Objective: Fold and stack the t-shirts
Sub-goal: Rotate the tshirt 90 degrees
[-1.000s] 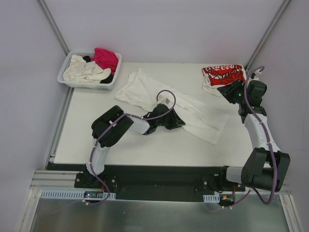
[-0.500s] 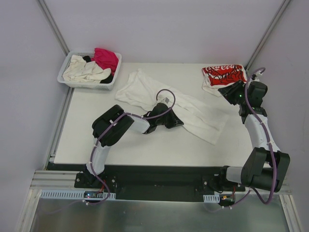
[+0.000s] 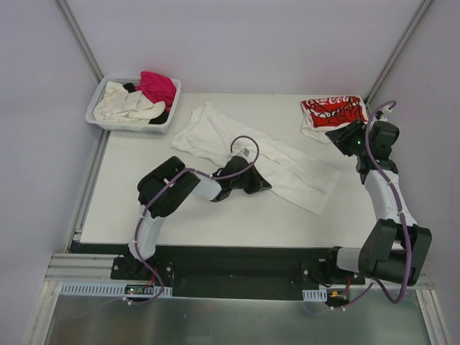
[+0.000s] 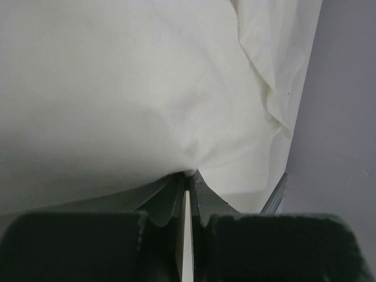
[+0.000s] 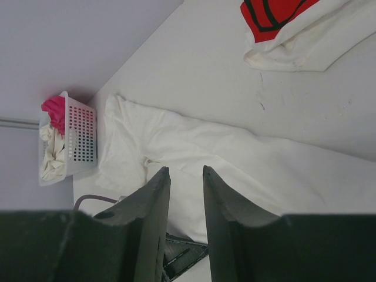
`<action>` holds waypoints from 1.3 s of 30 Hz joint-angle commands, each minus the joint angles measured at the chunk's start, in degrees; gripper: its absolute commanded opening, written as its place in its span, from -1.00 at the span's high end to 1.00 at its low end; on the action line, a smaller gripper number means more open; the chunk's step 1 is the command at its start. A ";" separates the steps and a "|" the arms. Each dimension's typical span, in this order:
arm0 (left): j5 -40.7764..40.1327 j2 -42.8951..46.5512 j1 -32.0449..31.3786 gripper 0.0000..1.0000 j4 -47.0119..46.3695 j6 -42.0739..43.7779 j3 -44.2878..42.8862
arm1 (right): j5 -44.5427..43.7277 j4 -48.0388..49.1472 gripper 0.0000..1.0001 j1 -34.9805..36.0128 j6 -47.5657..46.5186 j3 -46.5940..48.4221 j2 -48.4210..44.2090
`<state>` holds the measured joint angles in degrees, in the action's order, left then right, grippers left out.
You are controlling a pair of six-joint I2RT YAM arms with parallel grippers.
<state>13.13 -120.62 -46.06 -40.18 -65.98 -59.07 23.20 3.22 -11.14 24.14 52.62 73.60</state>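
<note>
A large plain white t-shirt (image 3: 215, 133) lies spread diagonally across the middle of the table. My left gripper (image 3: 263, 182) rests low on its near edge. In the left wrist view the jaws are shut, with a fold of the white t-shirt (image 4: 117, 88) pinched at the left gripper's (image 4: 189, 174) tips. A folded white shirt with red print (image 3: 332, 111) lies at the back right. My right gripper (image 3: 333, 136) hovers just in front of it, open and empty. In the right wrist view the right gripper (image 5: 185, 170) points over the white t-shirt (image 5: 247, 153).
A white slotted basket (image 3: 97, 118) stands at the back left corner, holding cream (image 3: 122, 104), magenta (image 3: 158, 86) and black (image 3: 159, 116) shirts. It also shows in the right wrist view as the basket (image 5: 82, 135). The table's near edge (image 3: 215, 244) runs just beyond the arm bases.
My left gripper has closed on the near edge of the white t-shirt and shifted slightly toward me. The right gripper has hardly moved.
</note>
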 commanded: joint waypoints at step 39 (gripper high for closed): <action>-24.19 65.24 1.06 1.00 26.46 -6.44 48.25 | 2.55 8.03 0.33 0.32 4.78 -0.06 2.50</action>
<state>-5.39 -59.79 -45.28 -19.33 -70.22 -12.45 24.73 7.62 -11.55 28.16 52.58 74.94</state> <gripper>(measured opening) 0.006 0.331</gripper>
